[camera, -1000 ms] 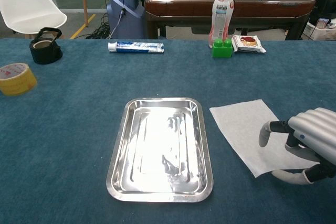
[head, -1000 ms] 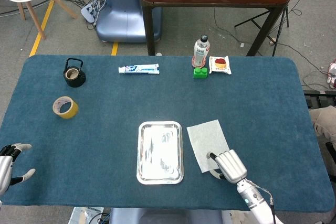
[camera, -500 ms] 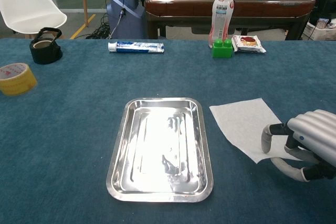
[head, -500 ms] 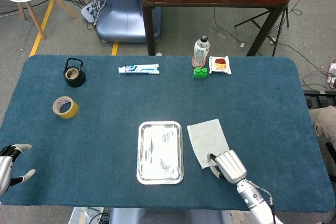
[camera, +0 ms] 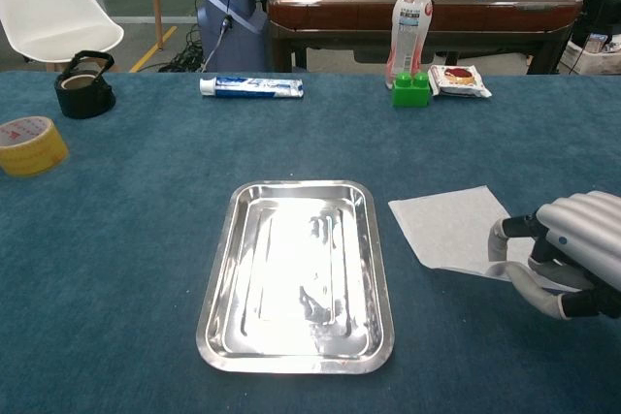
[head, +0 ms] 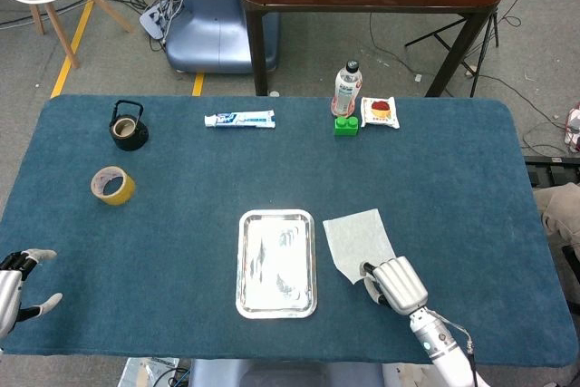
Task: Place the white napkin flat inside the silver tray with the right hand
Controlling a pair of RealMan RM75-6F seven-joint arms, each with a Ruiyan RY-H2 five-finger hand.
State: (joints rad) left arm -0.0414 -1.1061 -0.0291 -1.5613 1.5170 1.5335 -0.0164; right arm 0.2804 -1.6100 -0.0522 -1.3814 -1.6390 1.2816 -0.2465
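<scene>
Since the earlier frames the thin white paper napkin point(head: 358, 235) point(camera: 454, 230) has had its near corner gathered up: visible sheet is shorter, near edge now lifted off the blue cloth table point(head: 181, 197) point(camera: 126, 239). Right hand point(head: 395, 284) point(camera: 568, 254) has curled tighter; thumb and fingers point(camera: 502, 242) pinch that near corner. Rest of napkin lies flat on the table, ahead of the fingertips, far edge away from the hand.

Rectangular silver metal tray point(head: 246, 292) point(camera: 215, 317) sits just beside the napkin, on the side toward the left arm, not touching it. Nothing in the tray; only glare on its floor.

Left hand point(head: 16, 283) at the near table corner, well apart from everything, fingers spread, holding nothing. Only the head view shows it.
</scene>
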